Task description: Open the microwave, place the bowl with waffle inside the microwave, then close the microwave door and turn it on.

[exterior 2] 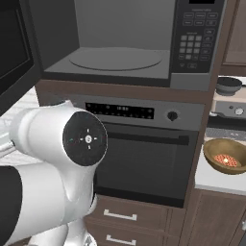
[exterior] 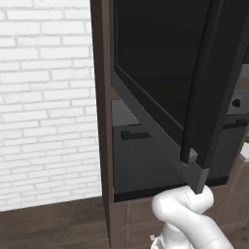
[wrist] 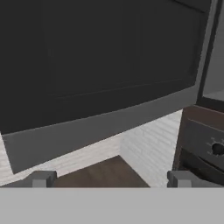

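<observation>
The microwave [exterior 2: 144, 43] stands open, showing its grey cavity and round turntable [exterior 2: 115, 58], with the keypad [exterior 2: 196, 38] at its right. The microwave door [exterior: 160, 82], dark glass in a grey border, is swung far out to the left; it also crosses the hand view [wrist: 100, 74] just ahead of the hand. My gripper [wrist: 110, 179] is open, its two grey fingertips [wrist: 41, 178] wide apart below the door's lower edge with nothing between them. A brown bowl [exterior 2: 225, 156] with a reddish waffle inside rests on the white counter [exterior 2: 211, 181] to the right.
Below the microwave sits the oven [exterior 2: 144, 158] with a display strip, knob [exterior 2: 172, 115] and bar handle. Drawers [exterior 2: 120, 216] lie under it. A white brick wall [exterior: 44, 97] and wood floor [exterior: 48, 223] are at the left. A dark pan [exterior 2: 228, 85] sits at the far right.
</observation>
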